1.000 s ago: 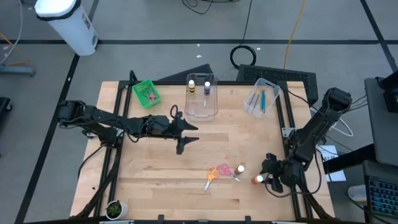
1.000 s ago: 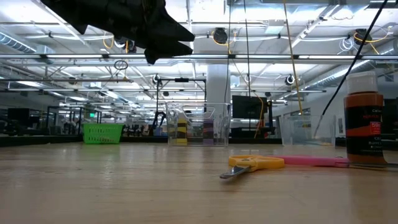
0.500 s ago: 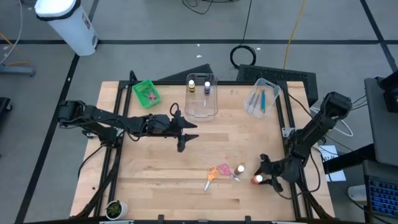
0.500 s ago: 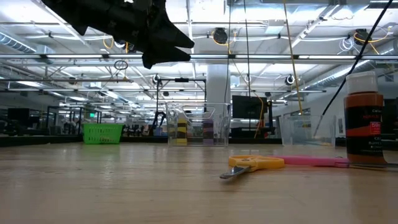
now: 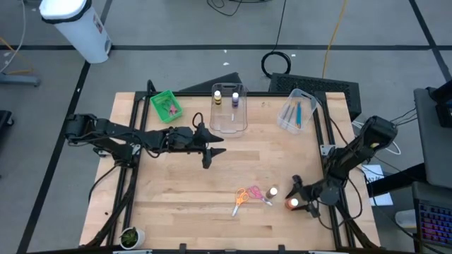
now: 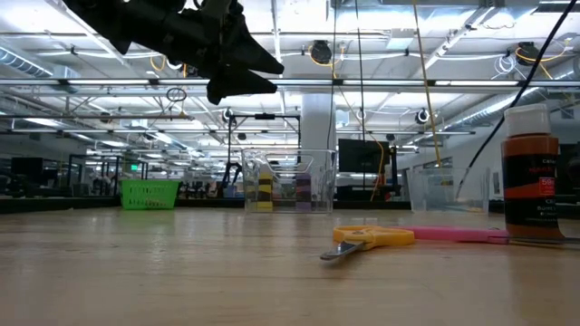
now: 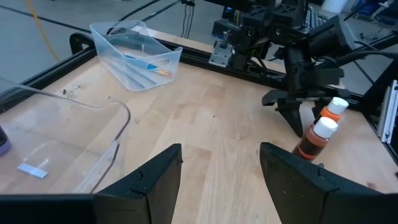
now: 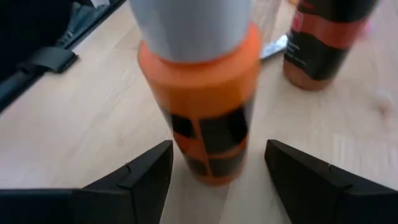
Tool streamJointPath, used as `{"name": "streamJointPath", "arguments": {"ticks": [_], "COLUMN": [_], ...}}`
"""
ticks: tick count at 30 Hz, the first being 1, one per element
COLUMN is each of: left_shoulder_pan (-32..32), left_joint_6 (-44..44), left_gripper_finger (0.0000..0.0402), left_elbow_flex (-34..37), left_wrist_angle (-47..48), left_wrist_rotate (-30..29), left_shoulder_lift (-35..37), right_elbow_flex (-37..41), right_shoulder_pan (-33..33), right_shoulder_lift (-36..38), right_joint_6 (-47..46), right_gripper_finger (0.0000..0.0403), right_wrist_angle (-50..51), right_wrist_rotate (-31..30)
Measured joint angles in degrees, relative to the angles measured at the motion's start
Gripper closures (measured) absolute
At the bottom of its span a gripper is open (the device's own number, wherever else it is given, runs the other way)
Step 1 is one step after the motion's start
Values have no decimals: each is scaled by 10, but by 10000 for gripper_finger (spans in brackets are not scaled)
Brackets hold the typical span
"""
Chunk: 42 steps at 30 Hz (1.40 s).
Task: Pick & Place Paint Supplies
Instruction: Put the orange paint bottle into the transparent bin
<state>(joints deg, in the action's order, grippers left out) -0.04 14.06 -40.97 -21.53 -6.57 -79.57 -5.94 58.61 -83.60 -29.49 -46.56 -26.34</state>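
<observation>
Two dark fingers of the right hand (image 8: 211, 171) flank a smooth cylindrical orange bottle (image 8: 199, 106).

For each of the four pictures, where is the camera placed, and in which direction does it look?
High view: above the table, looking straight down; both arms show.
Low view: at table height, looking level across; the left arm hangs overhead.
Left wrist view: on the left arm, past its open fingers toward the right hand.
Right wrist view: on the right arm, close to the orange bottle between its open fingers.
Shared: both wrist views show the orange bottle and the red bottle.
</observation>
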Motion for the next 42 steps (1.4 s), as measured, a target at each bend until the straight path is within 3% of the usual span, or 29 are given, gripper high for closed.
{"name": "streamJointPath", "arguments": {"ticks": [7,18,25,31,37,42], "left_shoulder_pan": [0,0,0,0,2,2], "left_joint_6": [-2,-2,-3,-28,-54,-50], "left_gripper_finger": [176,176,176,176,176,176], "left_elbow_flex": [0,0,0,0,0,0], "left_wrist_angle": [0,0,-1,-33,-78,-72], "left_wrist_rotate": [0,0,-15,-30,-31,-31], "left_shoulder_lift": [0,0,0,0,0,0], "right_elbow_flex": [-7,-8,-8,-59,-159,-226], "right_shoulder_pan": [0,-20,-19,-31,-106,-258], "right_shoulder_lift": [-29,-27,110,268,357,355], "right_joint_6": [60,120,143,346,509,499], "right_gripper_finger": [183,289,299,295,296,298], "right_wrist_angle": [-57,-82,-108,-121,-69,40], "right_wrist_rotate": [-6,-5,-3,-7,-58,-63]}}
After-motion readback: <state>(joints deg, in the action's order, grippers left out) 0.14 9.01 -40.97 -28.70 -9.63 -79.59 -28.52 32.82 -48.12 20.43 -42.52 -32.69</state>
